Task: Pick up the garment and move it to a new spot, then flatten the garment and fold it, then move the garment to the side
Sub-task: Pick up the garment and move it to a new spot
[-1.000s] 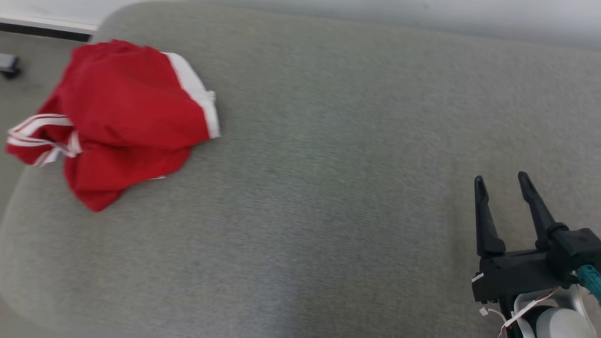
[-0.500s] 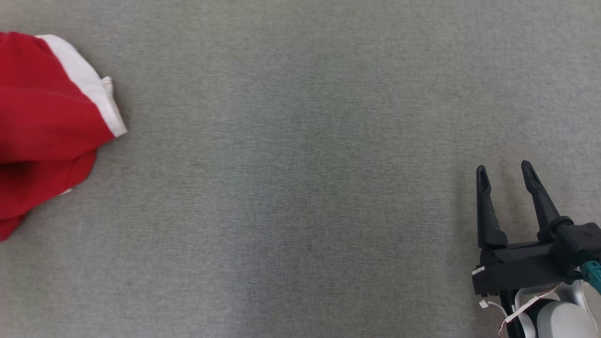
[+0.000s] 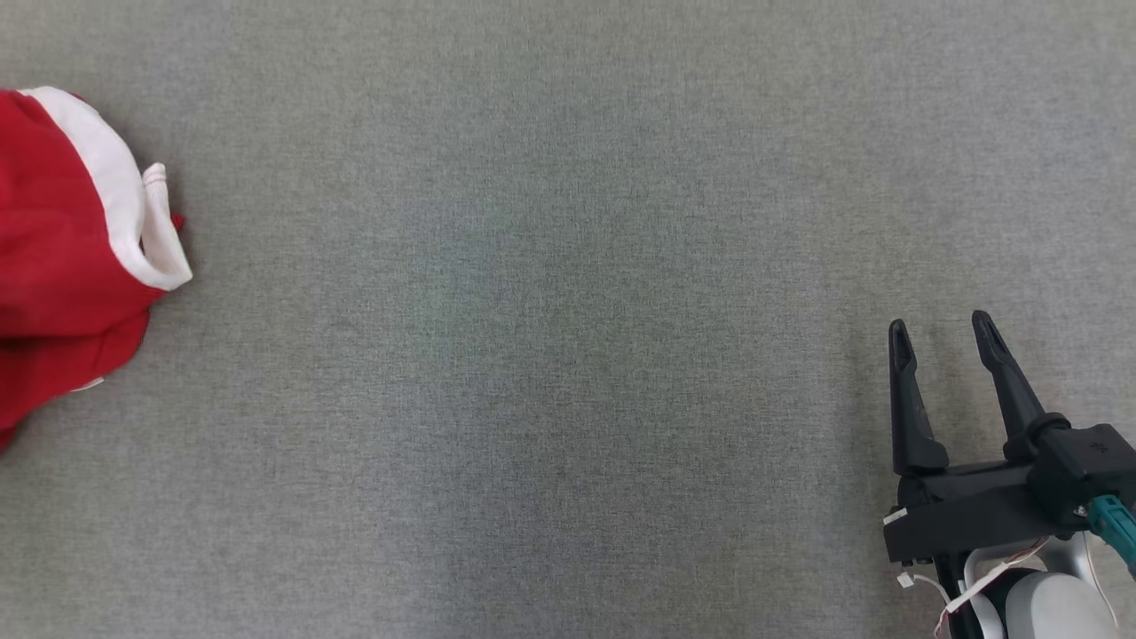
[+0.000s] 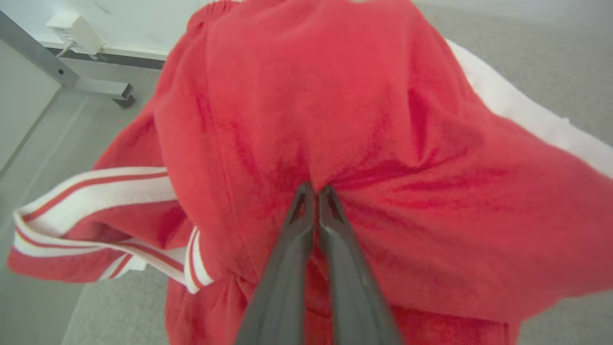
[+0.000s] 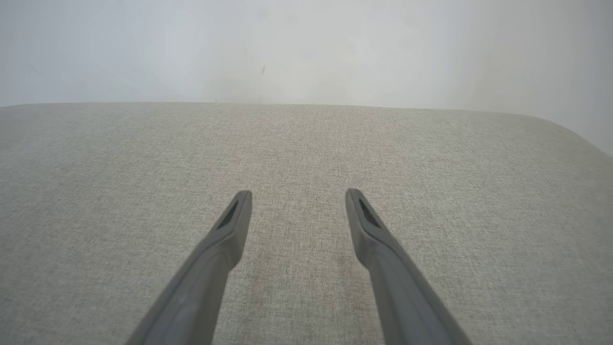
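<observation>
The garment (image 3: 62, 257) is a crumpled red piece with a white band and striped trim, lying at the left edge of the head view on the grey fabric surface (image 3: 550, 293). In the left wrist view the garment (image 4: 364, 120) bulges up, and my left gripper (image 4: 314, 190) is shut on a pinch of its red cloth, with folds radiating from the tips. My right gripper (image 3: 941, 333) hovers open over bare surface at the lower right; its wrist view shows the right gripper (image 5: 297, 196) with nothing between its fingers.
The grey padded surface (image 5: 306, 158) ends at a white wall (image 5: 306, 48) behind. In the left wrist view, a metal frame leg (image 4: 72, 79) and a white box on the wall (image 4: 76, 31) stand past the surface's left end, above the floor.
The head camera has swung right and down, so the garment has slid to the picture's left edge. Its white-banded edge now curls up. My right gripper stays open.
</observation>
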